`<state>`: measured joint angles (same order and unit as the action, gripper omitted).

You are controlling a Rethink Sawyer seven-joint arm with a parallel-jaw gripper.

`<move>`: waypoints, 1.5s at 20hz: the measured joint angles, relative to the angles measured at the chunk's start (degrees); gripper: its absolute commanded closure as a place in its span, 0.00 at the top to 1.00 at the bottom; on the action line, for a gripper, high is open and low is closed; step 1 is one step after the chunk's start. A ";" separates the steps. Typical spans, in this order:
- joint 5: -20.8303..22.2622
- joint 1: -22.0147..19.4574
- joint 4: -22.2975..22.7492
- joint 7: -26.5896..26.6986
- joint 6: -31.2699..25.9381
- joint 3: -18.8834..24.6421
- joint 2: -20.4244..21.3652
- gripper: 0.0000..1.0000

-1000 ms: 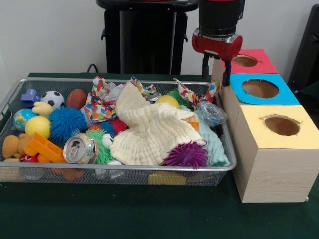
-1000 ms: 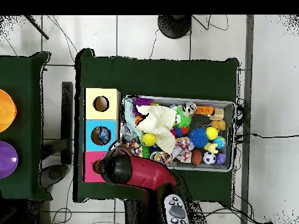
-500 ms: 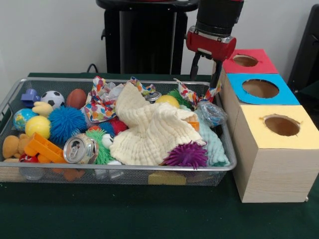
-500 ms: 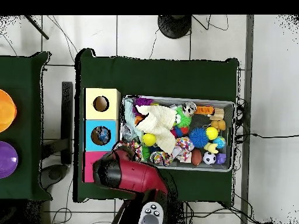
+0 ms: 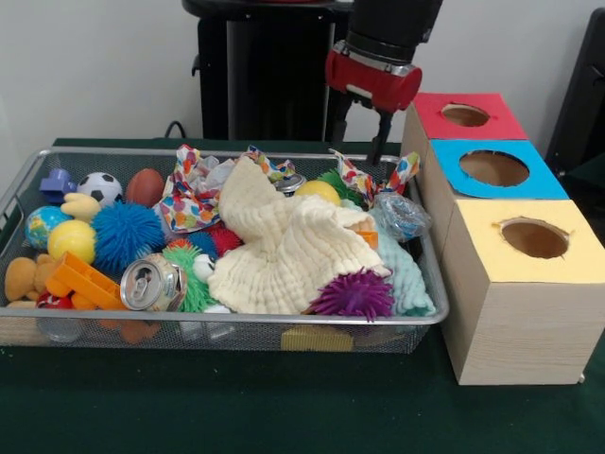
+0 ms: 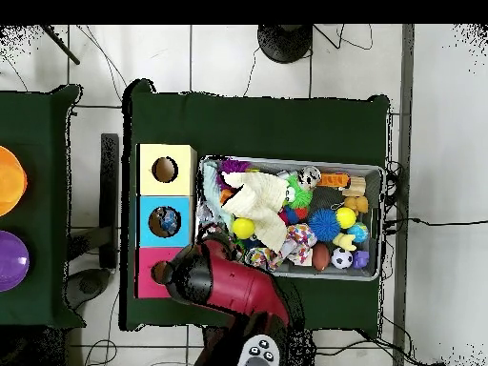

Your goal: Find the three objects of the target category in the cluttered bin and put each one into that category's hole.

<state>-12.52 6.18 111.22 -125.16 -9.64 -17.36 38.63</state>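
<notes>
Overhead, the tool (image 5: 359, 130) hangs open above the bin (image 5: 28, 180); no writing legible.

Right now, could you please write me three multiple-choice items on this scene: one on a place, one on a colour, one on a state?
1. Where does the purple spiky ball lie?
A. At the bin's front rim
B. Inside the yellow box
C. On the green cloth

2. What colour tops the middle box?
A. Red
B. Blue
C. Yellow

3. How is the claw?
A. Shut on a ball
B. Open and empty
C. Shut on the cloth

Key: 1 A, it sits by the near wire rim. 2 B, blue lies between red and yellow. 3 B, its fingers stand apart with nothing between.
</notes>
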 measured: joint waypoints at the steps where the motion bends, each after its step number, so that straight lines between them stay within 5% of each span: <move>1: 0.01 -0.31 0.00 0.00 0.01 0.01 0.05 1.00; 12: 0.57 -9.12 0.04 0.00 4.51 3.57 0.49 1.00; 22: 5.21 -25.30 0.56 0.00 6.99 18.91 0.64 1.00; 30: 6.78 -31.57 1.71 0.00 6.91 26.38 1.73 1.00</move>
<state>-5.74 -25.39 112.93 -125.16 -2.73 9.02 40.36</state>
